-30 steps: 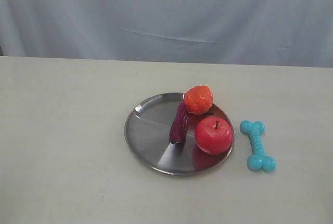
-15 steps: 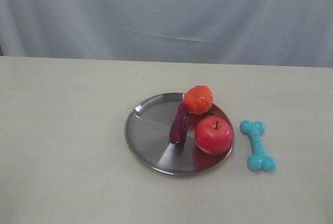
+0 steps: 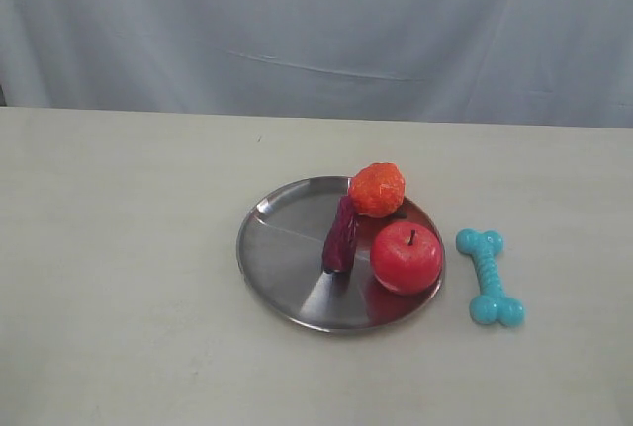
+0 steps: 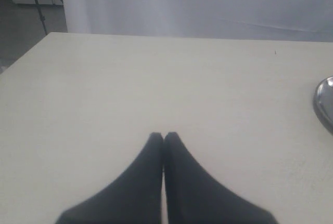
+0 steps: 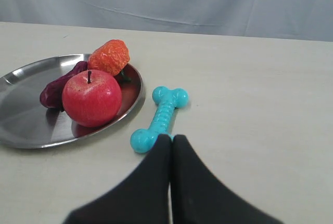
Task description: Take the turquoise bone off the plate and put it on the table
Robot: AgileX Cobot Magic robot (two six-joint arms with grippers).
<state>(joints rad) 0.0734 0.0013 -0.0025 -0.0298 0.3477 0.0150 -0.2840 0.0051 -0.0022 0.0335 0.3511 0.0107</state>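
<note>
I'm seeing the turquoise bone (image 3: 490,276) lying on the table (image 3: 129,278) beside the plate (image 3: 287,258), so I'm calling it done. The left gripper (image 4: 164,135) and right gripper (image 5: 171,138) are sitting closed, empty.

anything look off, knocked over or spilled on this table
Nothing stands out. The turquoise bone lies flat on the table, just clear of the plate, which is where the task wants it. The apple sits upright, and the orange fruit and purple piece rest on the plate. Nothing has spilled.
</note>
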